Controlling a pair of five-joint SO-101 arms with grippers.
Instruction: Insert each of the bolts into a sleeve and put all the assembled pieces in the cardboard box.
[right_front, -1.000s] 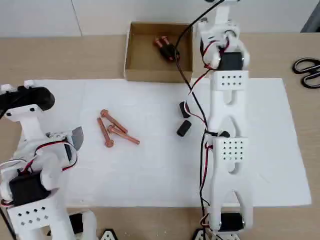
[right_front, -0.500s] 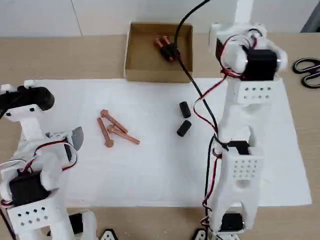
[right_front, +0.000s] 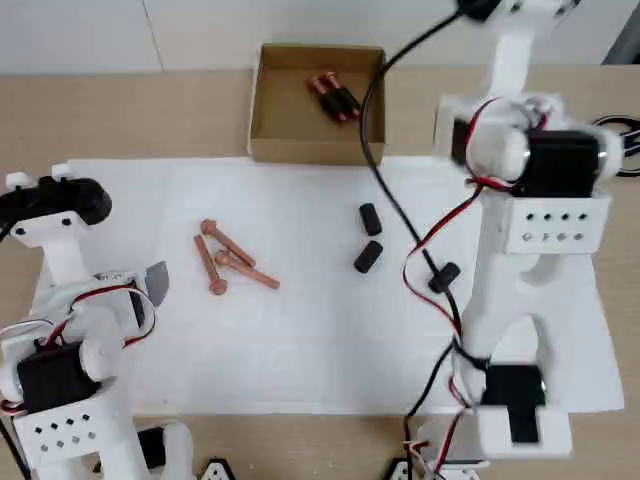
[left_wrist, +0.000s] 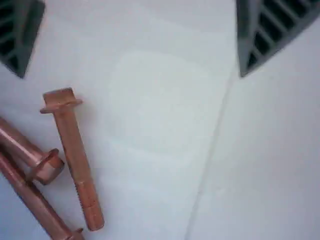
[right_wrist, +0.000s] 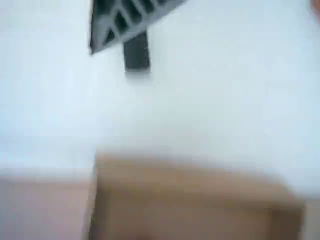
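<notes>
Note the change over the last second: the right arm (right_front: 540, 190) has pulled back from the cardboard box (right_front: 268, 110) and swung out toward the right side of the white sheet (right_front: 300, 350). The box contents have not moved. What looks like two assembled pieces (right_front: 332, 95) lie near its far wall. Treat that delivery as complete.

Right end effector (right_wrist: 131, 22): you cannot tell from these views whether it is open or closed, or whether it carries anything.

Left end effector (left_wrist: 135, 40): wide open, holding nothing. It hovers over the sheet just beside the bolts (right_front: 230, 258) and has stayed put.

Remaining work on the table (right_front: 120, 110):
- Three bolts lie loose on the sheet in a tight cluster, touching or crossing one another, well apart from the box.
- Two sleeves (right_front: 368, 257) lie near each other, between the bolts and the right arm.
- A further dark piece (right_front: 444, 273) sits at the right arm's cable (right_front: 400, 220). You cannot tell whether it is a third sleeve or a cable fitting.

With the right arm clear of the box, the next cycle is likely to start: one bolt has to be picked from the cluster and mated with a sleeve. Expect the neighbouring bolts to shift when one is lifted — they rest against each other.
</notes>
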